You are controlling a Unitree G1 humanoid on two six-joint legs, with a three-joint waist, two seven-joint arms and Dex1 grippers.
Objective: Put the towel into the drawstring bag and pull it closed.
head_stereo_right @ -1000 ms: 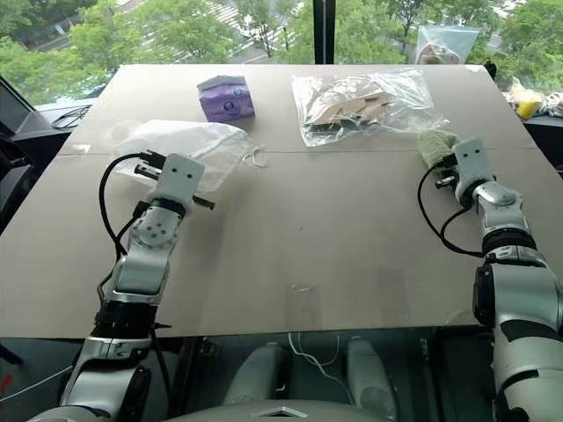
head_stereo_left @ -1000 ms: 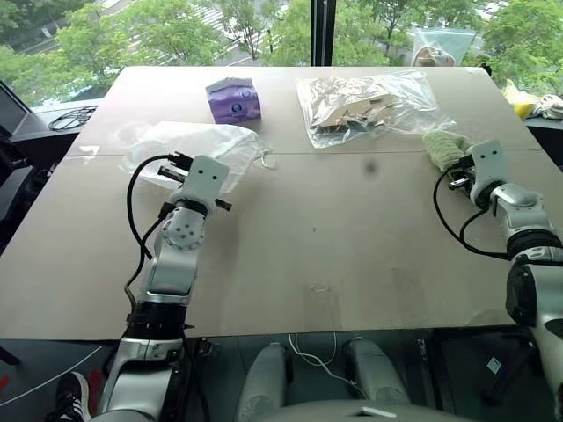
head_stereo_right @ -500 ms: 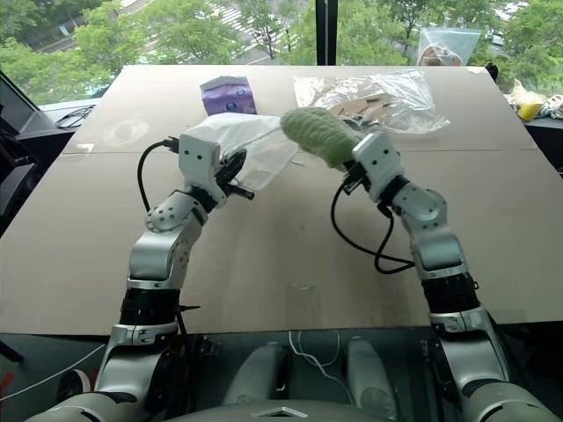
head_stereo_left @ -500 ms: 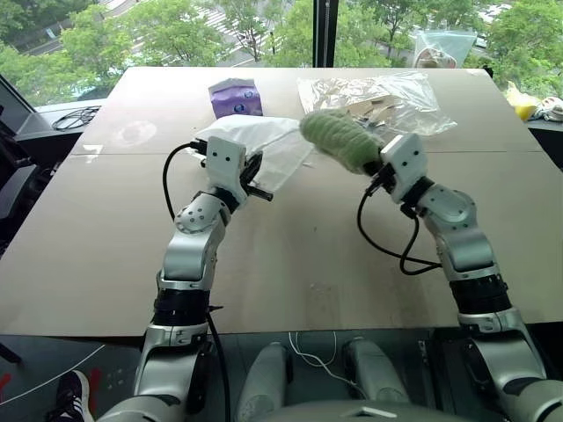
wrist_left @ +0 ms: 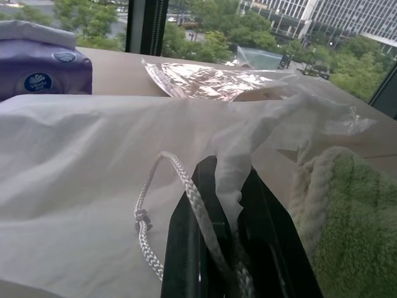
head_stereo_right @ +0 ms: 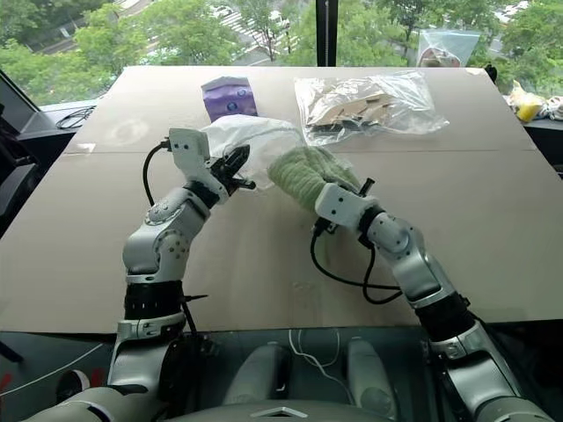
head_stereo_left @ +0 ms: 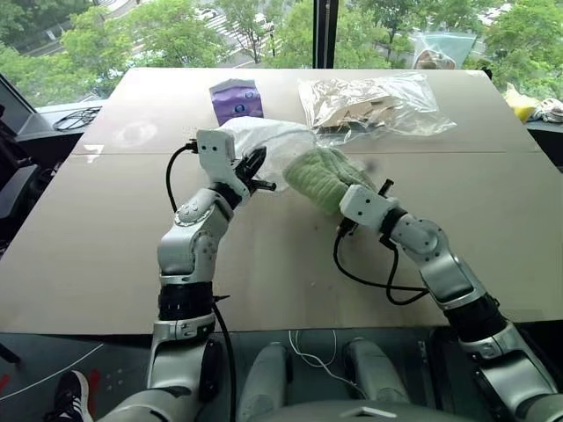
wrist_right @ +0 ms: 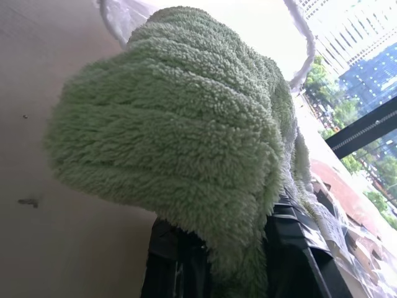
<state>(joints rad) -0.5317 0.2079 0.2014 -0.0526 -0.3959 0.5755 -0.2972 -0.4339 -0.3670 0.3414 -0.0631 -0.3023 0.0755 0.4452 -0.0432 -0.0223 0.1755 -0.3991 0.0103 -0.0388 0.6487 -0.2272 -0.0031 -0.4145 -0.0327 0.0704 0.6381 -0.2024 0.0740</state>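
1. I'm looking down over a wide tan table (head_stereo_left: 106, 246) that carries everything.
2. At the far side lies a clear plastic bag (head_stereo_left: 374, 104) with tan contents, well apart from my grippers.
3. The drawstring bag (head_stereo_left: 268, 141) is lifted off the table near the middle, its edge pinched tight in my left gripper (head_stereo_left: 252, 167); in the left wrist view the black fingers (wrist_left: 186, 242) are clamped on the thin fabric, with the white cord (wrist_left: 162, 211) looping just beside them.
4. The towel (head_stereo_left: 318, 176) is a pale green bundle clamped in my right gripper (wrist_right: 242, 261), jaws narrow around its lower folds, held just beside the bag.
5. A purple tissue pack (head_stereo_left: 235, 98) stands behind the bag.
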